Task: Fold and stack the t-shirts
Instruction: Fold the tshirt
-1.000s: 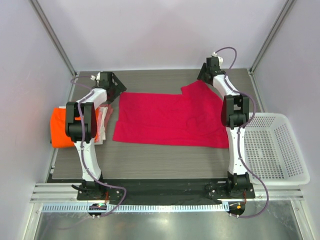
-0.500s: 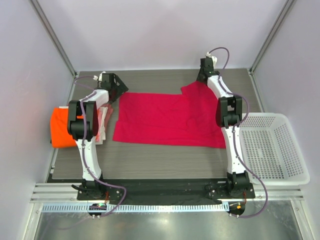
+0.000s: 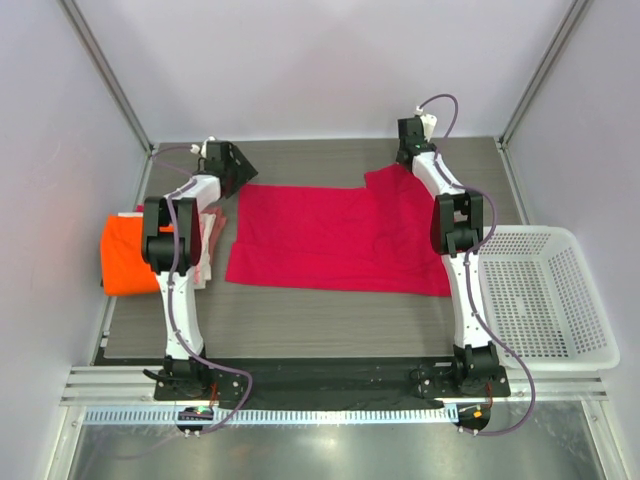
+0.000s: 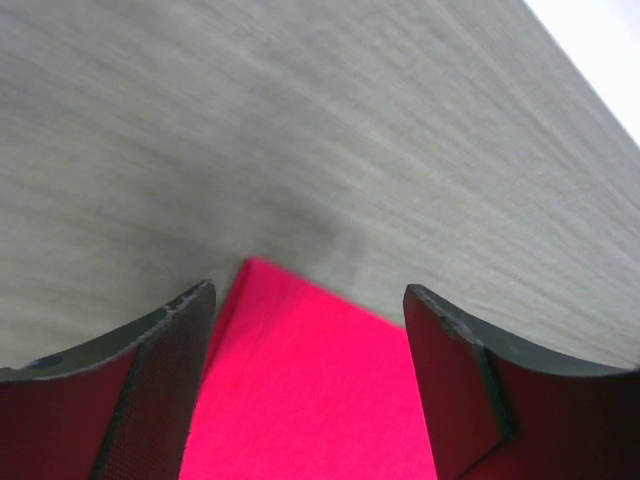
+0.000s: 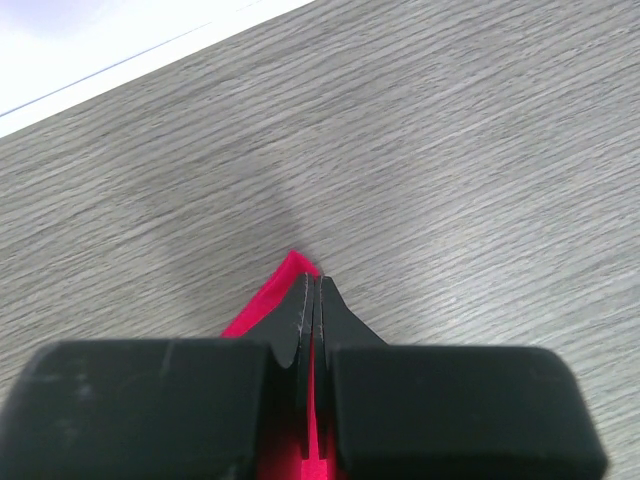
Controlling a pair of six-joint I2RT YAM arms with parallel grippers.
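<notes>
Crimson shirt [image 3: 335, 235]: you have it spread flat across the middle of the table [image 3: 320, 315] in the top view, its long edges running left to right, ready for a fold.
Right gripper [image 5: 313, 288]: it sits at the shirt's upper right corner; the jaws are clenched together, with the red tip pinched between them.
Left gripper [image 4: 308, 290]: it sits at the upper left corner with fingers parted. The red corner lies between them and neither pad touches it.
Why this hold: with one far corner in each gripper, you can probably carry the far edge toward the near one evenly.
Step in hand: judged as securing the second corner; the fold itself has not begun.
Orange shirt [image 3: 122, 255]: it lies at the left edge, folded.
Pale pink shirt [image 3: 208, 245]: it lies just beside the orange one, partly hidden by the left arm.
Basket [image 3: 600, 330]: it stands at the right, close beside the cloth.
Watch for: a one-sided lift would skew the shirt.
</notes>
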